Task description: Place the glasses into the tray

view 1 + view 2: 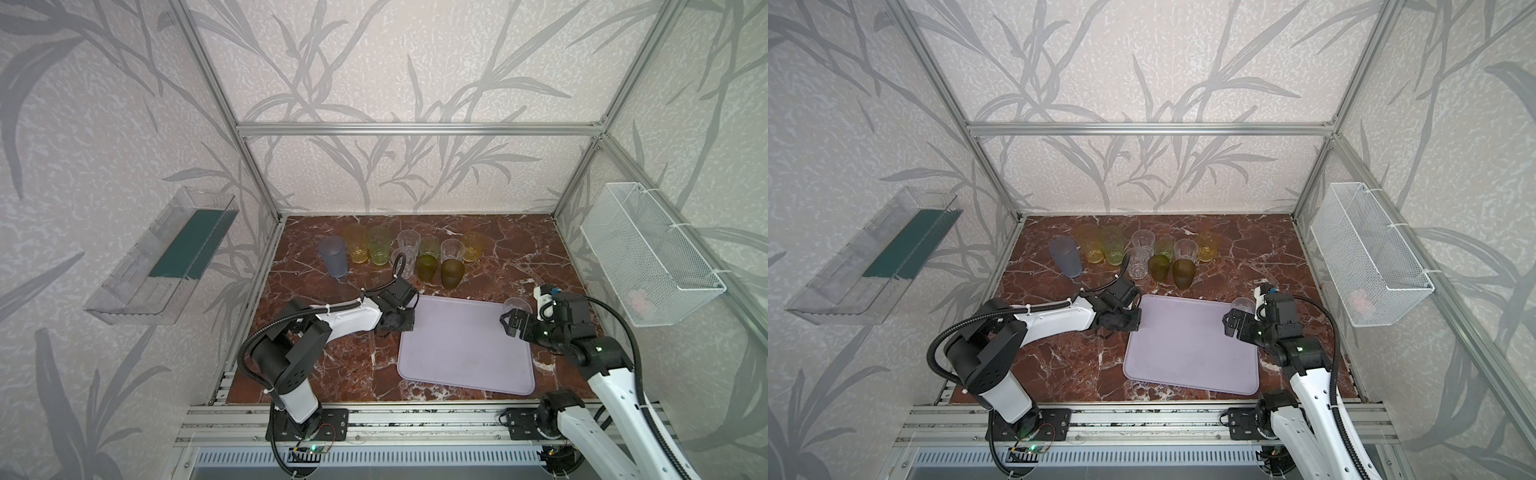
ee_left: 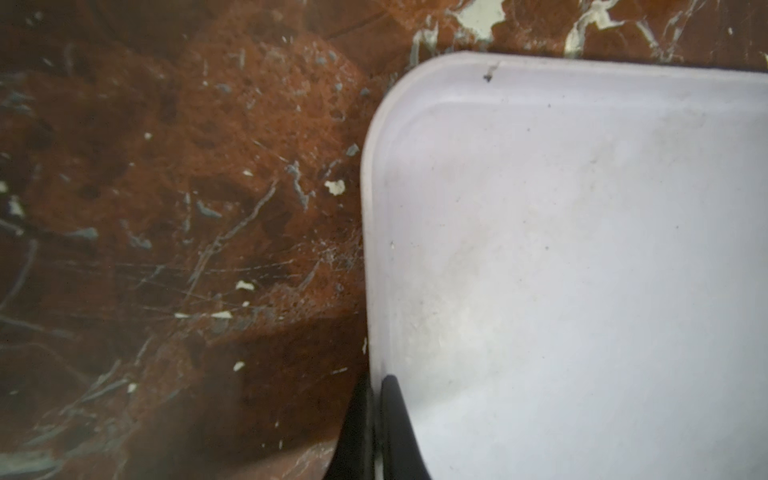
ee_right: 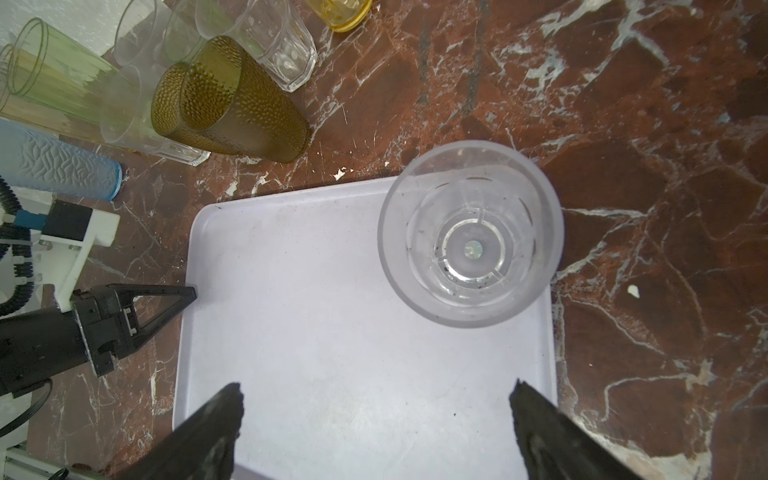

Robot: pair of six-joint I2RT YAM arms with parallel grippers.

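Clear plastic bin with green bottom [image 1: 166, 266] sits mid left in both top views, mounted on the wall. Moving right: left gripper [image 1: 409, 321] near frame centre, jaws together and clamped on the left rim of the pale lilac flat rectangular tray [image 1: 465, 361]. Left wrist view has one black finger [image 2: 399, 424] inside the rim, the other outside. Above that in frame, on the red-brown marble tabletop [image 1: 519, 257], ten of the glasses stand clustered. Tall frosted blue-grey tumbler [image 1: 332, 255] is leftmost, then amber-yellow tumbler [image 1: 356, 247], light green tumbler [image 1: 379, 245] and clear faceted tumblers [image 1: 406, 240]. Two dark olive-brown dimpled tumblers [image 1: 452, 274] are at the cluster's lower edge, second amber-yellow tumbler [image 1: 473, 245] rightmost. All of these are off the tray. One clear smooth tumbler [image 1: 516, 306] stands upright in the tray's upper right corner, apart from both grippers. Right gripper [image 1: 512, 325] is just below it in frame, over the tray's right edge, jaws wide apart and empty; right wrist view shows the gap to that tumbler [image 3: 469, 232]. White wire mesh basket [image 1: 648, 253] is mid right on the wall, something pinkish inside, too blurred to identify.
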